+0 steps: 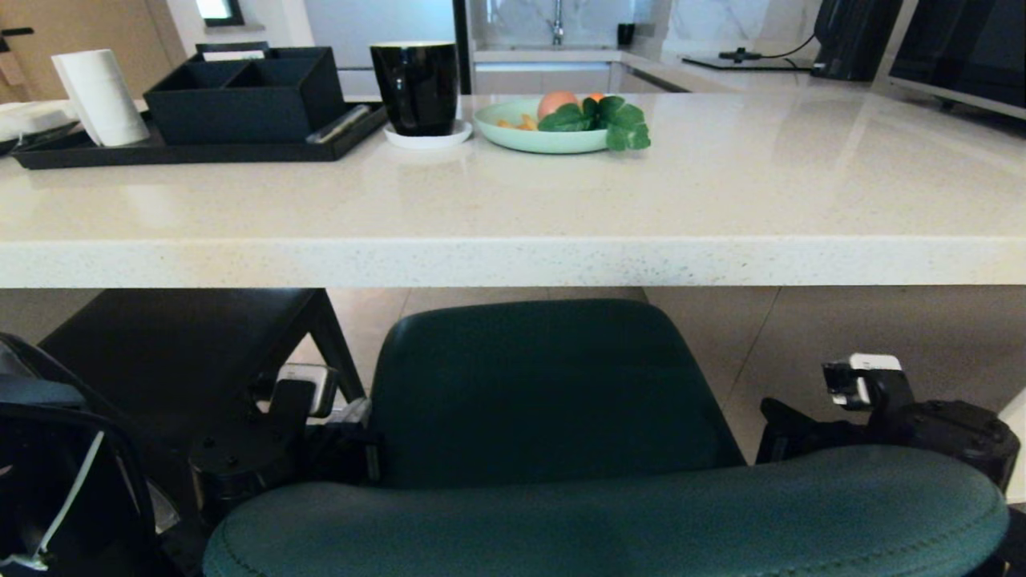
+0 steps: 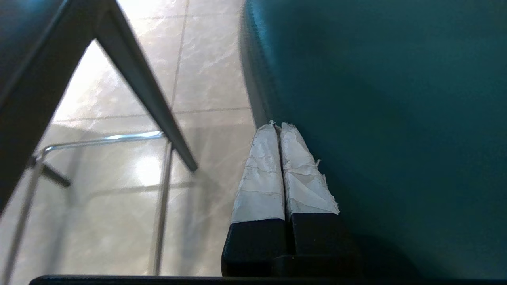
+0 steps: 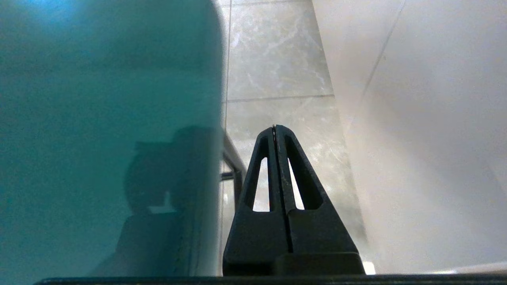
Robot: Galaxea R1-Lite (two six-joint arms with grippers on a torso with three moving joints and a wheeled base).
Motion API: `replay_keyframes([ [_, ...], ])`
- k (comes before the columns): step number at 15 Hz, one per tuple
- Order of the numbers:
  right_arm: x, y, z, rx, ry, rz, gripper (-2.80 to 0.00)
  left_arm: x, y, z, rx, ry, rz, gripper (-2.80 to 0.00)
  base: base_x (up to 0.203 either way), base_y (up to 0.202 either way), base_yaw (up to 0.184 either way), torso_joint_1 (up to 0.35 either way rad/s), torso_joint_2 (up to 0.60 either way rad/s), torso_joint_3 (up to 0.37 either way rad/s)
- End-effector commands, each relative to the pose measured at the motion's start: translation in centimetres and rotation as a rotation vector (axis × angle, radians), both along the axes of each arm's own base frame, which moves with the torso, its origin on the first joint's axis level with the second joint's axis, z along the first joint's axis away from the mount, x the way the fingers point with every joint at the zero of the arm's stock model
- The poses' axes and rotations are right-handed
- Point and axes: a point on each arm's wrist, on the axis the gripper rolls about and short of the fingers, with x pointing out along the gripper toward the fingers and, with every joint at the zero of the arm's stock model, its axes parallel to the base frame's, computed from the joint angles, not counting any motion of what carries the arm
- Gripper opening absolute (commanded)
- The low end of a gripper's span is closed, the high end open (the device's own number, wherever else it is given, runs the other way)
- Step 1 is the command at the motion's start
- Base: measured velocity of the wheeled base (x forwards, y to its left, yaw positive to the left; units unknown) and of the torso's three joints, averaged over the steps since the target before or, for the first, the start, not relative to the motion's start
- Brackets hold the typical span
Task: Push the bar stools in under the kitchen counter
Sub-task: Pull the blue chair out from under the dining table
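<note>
The teal bar stool (image 1: 545, 385) stands right before me, its seat reaching just under the front edge of the white kitchen counter (image 1: 513, 260) and its curved back (image 1: 609, 521) nearest to me. A darker stool (image 1: 176, 336) sits under the counter to the left. My left gripper (image 1: 353, 449) is shut with nothing in it. Its taped fingertips (image 2: 273, 158) lie along the teal stool's left side (image 2: 376, 118). My right gripper (image 1: 777, 433) (image 3: 274, 127) is also shut and empty, beside the stool's right side (image 3: 99, 118).
On the counter stand a black tray (image 1: 184, 152) with a box and a paper roll, a black mug (image 1: 417, 84) and a green plate of fruit (image 1: 553, 128). The dark stool's leg (image 2: 142, 91) and chrome footrest (image 2: 103, 138) are left of my left gripper. A white panel (image 3: 435, 118) rises right of my right gripper.
</note>
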Motion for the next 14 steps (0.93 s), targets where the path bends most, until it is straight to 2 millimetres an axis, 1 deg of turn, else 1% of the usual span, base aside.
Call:
replay_keyframes([
  [1,-1.2,-0.5,0.7,0.011,-0.026,0.009,-2.80,0.7,-0.3,-0.7,0.005,0.008,0.012,-2.80,0.000,0.000,0.000,0.000,0.00,0.000],
  [2,-1.6,-0.7,0.8,0.004,-0.027,0.012,-2.80,0.9,-0.4,-0.6,0.002,0.003,0.012,-2.80,0.000,0.000,0.000,0.000,0.00,0.000],
  [4,-1.6,-0.6,0.8,0.002,-0.027,0.013,-2.80,1.0,-0.4,-0.6,0.001,0.000,0.013,-2.80,0.000,0.000,0.000,0.000,0.00,0.000],
  [9,-0.9,-0.3,0.7,0.004,-0.030,0.012,-2.80,1.1,-0.3,-0.2,-0.006,-0.013,0.020,-2.80,-0.011,0.000,0.000,0.002,0.00,0.000],
  [14,-0.4,0.0,0.8,0.002,-0.033,0.012,-2.80,1.7,-0.4,0.0,-0.016,-0.030,0.028,-2.80,-0.182,0.000,-0.003,0.004,0.00,0.005],
])
